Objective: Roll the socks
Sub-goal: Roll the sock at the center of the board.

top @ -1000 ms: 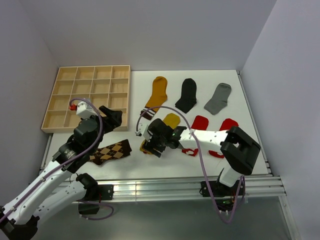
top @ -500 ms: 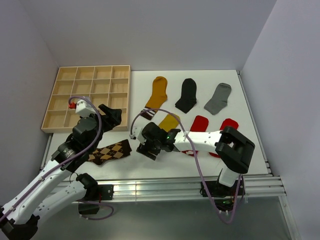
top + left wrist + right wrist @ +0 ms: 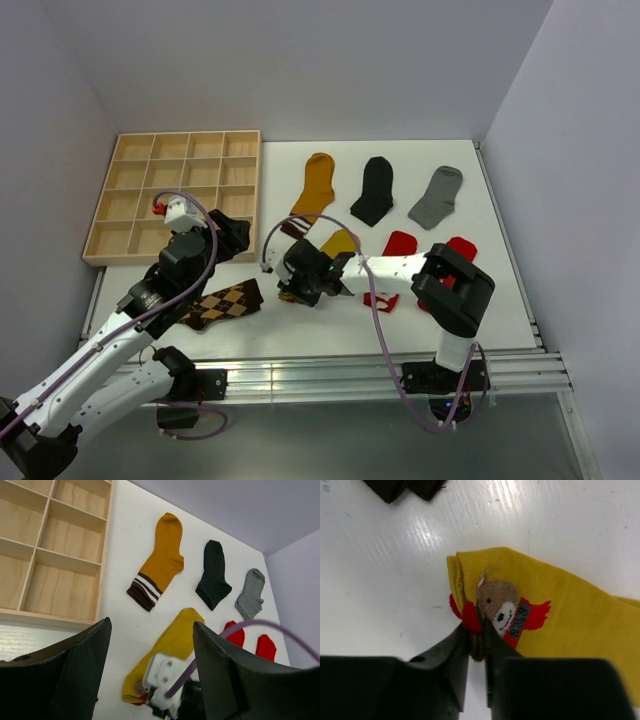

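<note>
Compared with a second earlier, little had changed on the left. The wooden grid tray (image 3: 180, 195) sat in the same place in the far left corner of the table (image 3: 330, 335). The left gripper (image 3: 228, 235) had drifted only slightly and hovered by the tray's near right corner, its jaws as wide apart as before and holding nothing. Just in front of it the brown argyle sock (image 3: 222, 303) lay flat, unmoved.

The real change was in the middle. The right gripper (image 3: 293, 285), open a second before, had slid a little leftward and lower. Its jaws were now clamped on the near end of the yellow bear-print sock (image 3: 545, 620), beside the bear patch. The right arm's elbow had swung leftward with it. The rest of that sock lay flat on the table, running away to the right.

Behind, the mustard striped sock (image 3: 315, 190), black sock (image 3: 374, 190) and grey sock (image 3: 436, 197) lay in a row, untouched. The red socks (image 3: 458, 247) lay partly under the right arm.

A band of bare table separated the tray from the mustard sock. Another strip ran along the near edge in front of both grippers. The grey and red socks lay near the table's right edge, close to the wall.
</note>
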Controlling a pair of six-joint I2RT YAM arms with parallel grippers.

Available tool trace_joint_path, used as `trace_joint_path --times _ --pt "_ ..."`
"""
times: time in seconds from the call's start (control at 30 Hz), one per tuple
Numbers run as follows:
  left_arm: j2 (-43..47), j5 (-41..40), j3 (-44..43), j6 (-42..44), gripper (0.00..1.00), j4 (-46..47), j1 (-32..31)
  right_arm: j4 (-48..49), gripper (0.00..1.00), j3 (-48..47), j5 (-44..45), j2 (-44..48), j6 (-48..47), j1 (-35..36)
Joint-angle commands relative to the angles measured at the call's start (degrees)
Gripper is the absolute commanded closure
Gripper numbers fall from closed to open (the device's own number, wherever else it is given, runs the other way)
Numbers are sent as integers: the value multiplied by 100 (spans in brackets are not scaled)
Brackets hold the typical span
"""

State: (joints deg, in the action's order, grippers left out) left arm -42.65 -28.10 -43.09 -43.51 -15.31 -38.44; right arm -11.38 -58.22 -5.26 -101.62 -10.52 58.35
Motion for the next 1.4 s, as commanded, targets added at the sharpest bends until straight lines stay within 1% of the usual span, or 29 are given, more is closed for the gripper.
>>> trace_joint_path --times 0.0,0.03,0.07,0.1,0.13,0.17,0.23,0.27,0.3,0.33,0.4,0.43,0.47,0.5,0.53,0.6,0.67,0.8,0.9,0.97,1.13,1.23,1.37 --pt "-94 242 221 341 29 616 29 -75 82 -120 -1080 125 -90 -672" --pt "-164 322 292 404 30 878 29 -127 84 -111 -1361 186 -168 -867" --pt "-217 514 353 448 30 1037 29 -258 86 -137 -1947 204 -248 -1069" --pt "-287 672 485 631 32 1204 20 -338 87 -172 -2327 239 -266 -1262" --pt "-435 848 564 711 33 1397 29 -461 87 -242 -2653 248 -423 -1656" --pt "-524 1180 635 764 34 1843 20 -706 87 -312 -2900 240 -485 -1808" --pt "-839 1472 863 914 36 2215 20 -1014 88 -576 -3628 83 -660 -2159" --pt "-963 1700 916 975 37 2504 12 -1416 89 -699 -3927 -6 -722 -2274" --pt "-1103 1850 1012 1097 38 2689 12 -1603 90 -926 -4539 -102 -827 -2406" --pt "-1366 1974 1065 1168 40 2865 3 -1822 90 -1033 -4798 -329 -924 -2642" --pt "-1657 2202 1197 1335 40 3401 -41 -2533 91 -1375 -5159 -568 -1144 -2819" --pt "-1963 2299 1241 1397 40 3577 -50 -2788 91 -1472 -5448 -778 -1502 -2933" --pt "-2131 2404 1277 1458 40 3788 -102 -3148 91 -1560 -5547 -867 -1610 -2978" --pt "-2298 2640 1303 1581 40 4094 -138 -3299 93 -1683 -5617 -972 -1724 -3004" --pt "-2665 2730 1295 1626 41 4228 -155 -3536 95 -1763 -5844 -1200 -1899 -3039" --pt "-2993 2861 1242 1731 40 4439 -261 -3958 98 -1938 -5978 -1403 -1945 -3127" --pt "-3398 3046 1233 1740 39 4738 -313 -4344 98 -2053 -6101 -1702 -2041 -3189" --pt "-3829 3538 1268 1872 39 5090 -322 -4522 99 -2106 -6207 -2001 -1822 -3426" --pt "-4005 3934 1294 1890 38 5319 -322 -4374 100 -2010 -6119 -2098 -1498 -3549" --pt "-4154 4284 1233 1924 38 5398 -331 -4067 100 -1844 -6023 -2046 -1225 -3690" --pt "-4523 4707 1049 2021 38 5346 -507 -3592 100 -1579 -5610 -1826 -636 -3901" --pt "-4725 4612 943 2100 37 5197 -691 -3503 100 -1500 -5539 -1791 -547 -3936" --pt "-4875 4638 987 2030 37 5407 -718 -3617 100 -1535 -5609 -1870 -643 -4006"
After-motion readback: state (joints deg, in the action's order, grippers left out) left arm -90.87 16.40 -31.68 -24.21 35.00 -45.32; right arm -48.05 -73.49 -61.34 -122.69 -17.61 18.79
